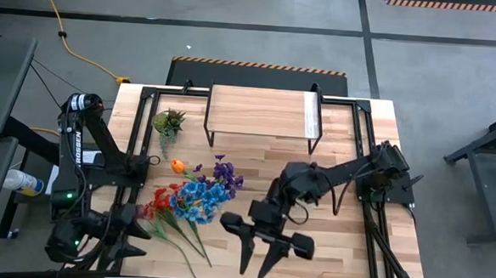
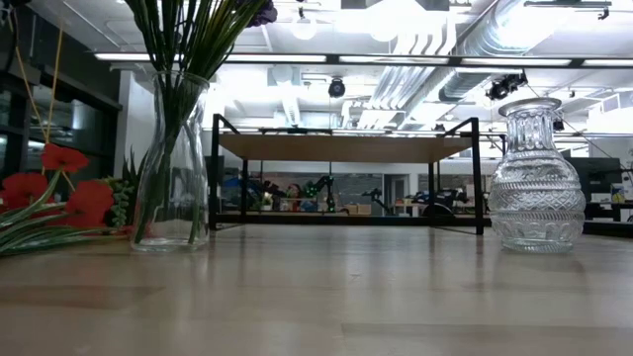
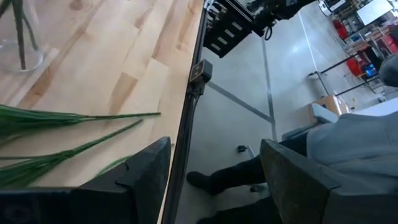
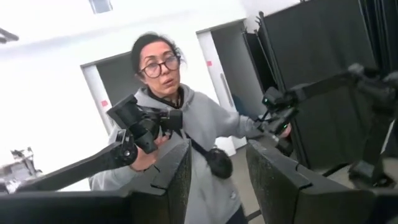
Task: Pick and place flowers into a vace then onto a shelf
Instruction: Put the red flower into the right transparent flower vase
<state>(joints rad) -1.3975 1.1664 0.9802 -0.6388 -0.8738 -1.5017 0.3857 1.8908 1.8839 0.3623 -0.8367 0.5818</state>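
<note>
The flowers (image 1: 196, 197), red, blue and one orange bloom on long green stems, lie flat on the table left of centre; their red blooms (image 2: 61, 198) show in the low view. A clear glass vase (image 2: 173, 158) stands upright with the purple flowers in it. A cut-glass vase (image 2: 534, 178) stands empty on the right. The shelf (image 1: 260, 112) stands on its black legs at the far edge. My left gripper (image 1: 132, 242) is open at the near left corner, beside the stem ends (image 3: 68, 118). My right gripper (image 1: 256, 269) is open, raised above the near edge.
A small spiky green plant (image 1: 168, 121) stands left of the shelf. Bare tabletop (image 1: 327, 245) lies at the near right. A person (image 4: 180, 124) stands beyond the near edge, holding two control arms; a leg (image 3: 249, 171) shows by the table's edge.
</note>
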